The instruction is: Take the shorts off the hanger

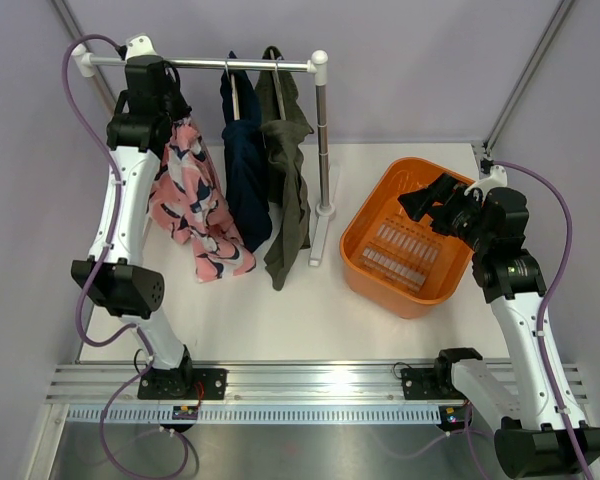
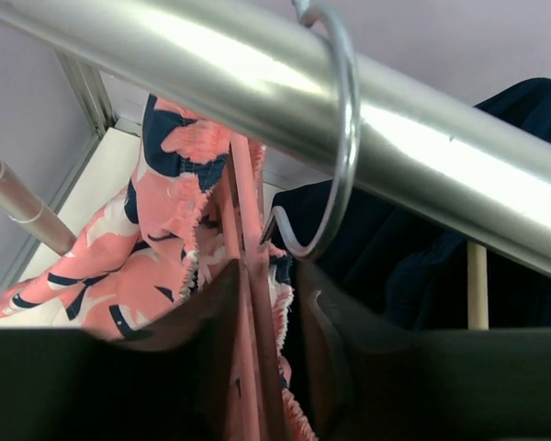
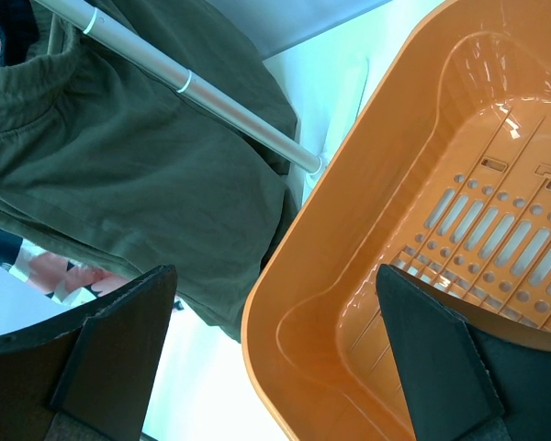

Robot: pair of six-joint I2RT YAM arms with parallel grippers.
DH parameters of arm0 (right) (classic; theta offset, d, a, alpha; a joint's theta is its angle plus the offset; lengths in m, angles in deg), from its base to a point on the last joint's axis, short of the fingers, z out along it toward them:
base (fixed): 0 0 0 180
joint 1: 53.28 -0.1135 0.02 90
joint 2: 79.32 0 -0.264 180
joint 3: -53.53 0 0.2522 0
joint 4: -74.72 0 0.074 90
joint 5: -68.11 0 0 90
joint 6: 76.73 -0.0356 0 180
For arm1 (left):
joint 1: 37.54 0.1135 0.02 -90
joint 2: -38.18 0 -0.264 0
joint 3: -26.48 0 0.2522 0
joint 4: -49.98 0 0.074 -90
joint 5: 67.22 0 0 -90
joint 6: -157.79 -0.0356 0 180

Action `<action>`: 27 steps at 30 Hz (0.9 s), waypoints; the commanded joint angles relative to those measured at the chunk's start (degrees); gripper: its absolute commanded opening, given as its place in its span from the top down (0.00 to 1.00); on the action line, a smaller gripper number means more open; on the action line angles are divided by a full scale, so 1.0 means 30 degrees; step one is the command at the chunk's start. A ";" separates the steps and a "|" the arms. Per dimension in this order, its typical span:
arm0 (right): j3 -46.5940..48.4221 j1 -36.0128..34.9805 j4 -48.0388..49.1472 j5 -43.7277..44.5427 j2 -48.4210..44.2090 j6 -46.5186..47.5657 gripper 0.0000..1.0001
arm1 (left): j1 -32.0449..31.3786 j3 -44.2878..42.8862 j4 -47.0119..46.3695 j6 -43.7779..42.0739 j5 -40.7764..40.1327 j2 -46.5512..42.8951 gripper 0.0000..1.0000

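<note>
Three shorts hang on hangers from a silver rail (image 1: 230, 63): the pink shorts (image 1: 190, 200) with navy and white blotches on the left, the navy shorts (image 1: 245, 170) in the middle, the olive shorts (image 1: 290, 180) on the right. My left gripper (image 1: 170, 122) is up under the rail at the top of the pink shorts. In the left wrist view it (image 2: 268, 367) is closed narrowly on the pink waistband and pink hanger stem, below the metal hook (image 2: 344, 138). My right gripper (image 1: 420, 200) hovers open and empty over the orange basket (image 1: 365, 265).
The rack's upright post (image 1: 323, 140) stands on a base between the olive shorts and the basket. In the right wrist view the olive shorts (image 3: 119, 175) hang just left of the basket rim (image 3: 257, 312). Grey walls close the back and both sides.
</note>
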 commanded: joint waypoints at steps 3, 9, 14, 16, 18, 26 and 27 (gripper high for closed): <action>0.0575 0.0048 -0.0037 -0.0203 -0.0333 0.0520 0.01 | 0.0134 -0.0739 -0.0359 -0.0467 0.0253 -0.0137 0.86; 0.0428 0.0048 0.0051 -0.0261 -0.0450 0.0433 0.01 | 0.0104 -0.1148 -0.0506 -0.1169 0.0486 -0.1017 1.00; 0.0252 0.0048 0.0197 -0.0290 -0.0509 0.0462 0.01 | 0.0104 -0.1735 -0.0711 -0.1756 0.1220 -0.2012 1.00; 0.0223 0.0077 0.0227 -0.0378 -0.0538 0.0491 0.00 | 0.0104 -0.1765 -0.0857 -0.1872 0.1336 -0.2334 1.00; 0.0164 0.0048 0.0314 -0.0408 -0.0626 0.0520 0.01 | 0.0104 -0.1910 -0.0916 -0.1961 0.1571 -0.2716 1.00; -0.0041 0.0077 0.0548 -0.0408 -0.0743 0.0491 0.01 | -0.0041 -0.1740 0.1398 -0.1376 0.1719 -0.3272 1.00; -0.0157 0.0048 0.0549 -0.0408 -0.0772 0.0462 0.00 | -0.0303 -0.0633 0.1341 -0.1404 0.1544 -0.3825 1.00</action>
